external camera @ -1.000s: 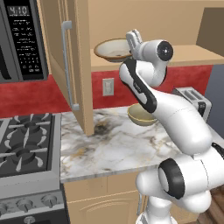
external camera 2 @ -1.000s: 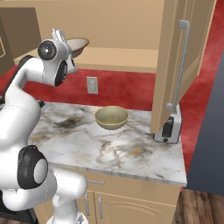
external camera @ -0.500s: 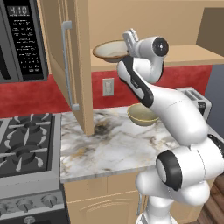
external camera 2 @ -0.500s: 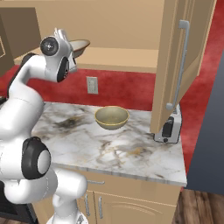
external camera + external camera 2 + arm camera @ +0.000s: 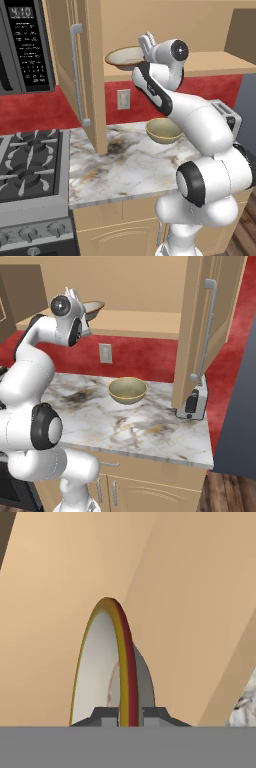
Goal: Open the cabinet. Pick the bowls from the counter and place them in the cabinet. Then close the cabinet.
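Altogether two bowls: gripper point(image 5: 125, 714) clamps shallow bowl point(image 5: 122, 56); deeper bowl point(image 5: 163, 131) on counter point(image 5: 125, 170).

Shallow bowl point(image 5: 122, 57) at the open cabinet's point(image 5: 200, 62) floor level (held); deeper bowl point(image 5: 128, 390) below on the counter point(image 5: 150, 428).

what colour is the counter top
White marble-look with grey and brown veining; the counter shows best in the right base view.
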Robot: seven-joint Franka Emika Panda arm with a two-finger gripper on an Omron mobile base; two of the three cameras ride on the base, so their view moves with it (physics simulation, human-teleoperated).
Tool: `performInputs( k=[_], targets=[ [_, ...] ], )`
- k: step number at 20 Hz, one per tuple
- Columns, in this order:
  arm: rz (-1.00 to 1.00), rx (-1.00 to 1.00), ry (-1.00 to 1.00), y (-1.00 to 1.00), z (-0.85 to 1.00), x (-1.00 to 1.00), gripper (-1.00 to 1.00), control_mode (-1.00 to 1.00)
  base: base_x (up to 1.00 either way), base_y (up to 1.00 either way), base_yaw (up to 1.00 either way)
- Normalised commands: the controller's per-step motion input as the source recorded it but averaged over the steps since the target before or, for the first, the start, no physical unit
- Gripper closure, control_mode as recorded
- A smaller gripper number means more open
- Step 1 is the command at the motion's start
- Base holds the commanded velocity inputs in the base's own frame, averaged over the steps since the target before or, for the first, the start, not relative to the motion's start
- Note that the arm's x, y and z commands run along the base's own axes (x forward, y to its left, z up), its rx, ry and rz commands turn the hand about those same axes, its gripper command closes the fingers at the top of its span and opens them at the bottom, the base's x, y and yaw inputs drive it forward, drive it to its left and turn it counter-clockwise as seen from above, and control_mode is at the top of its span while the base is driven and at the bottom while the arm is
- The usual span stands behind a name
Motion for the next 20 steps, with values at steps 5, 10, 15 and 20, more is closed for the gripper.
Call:
performInputs(
  k=[5,10,15,20],
  targets=[
    [0.0,0.0,0.0,0.05,-0.11,0.25,1.0,-1.0,0.0,0.0,0.0],
    [0.0,0.0,0.0,0.13,-0.07,0.31,1.0,-1.0,0.0,0.0,0.0],
    [0.0,0.0,0.0,0.21,-0.06,0.44,-1.0,-1.0,0.0,0.0,0.0],
    [0.0,0.0,0.03,0.02,0.0,0.07,-1.0,-1.0,0.0,0.0,0.0]
  ],
)
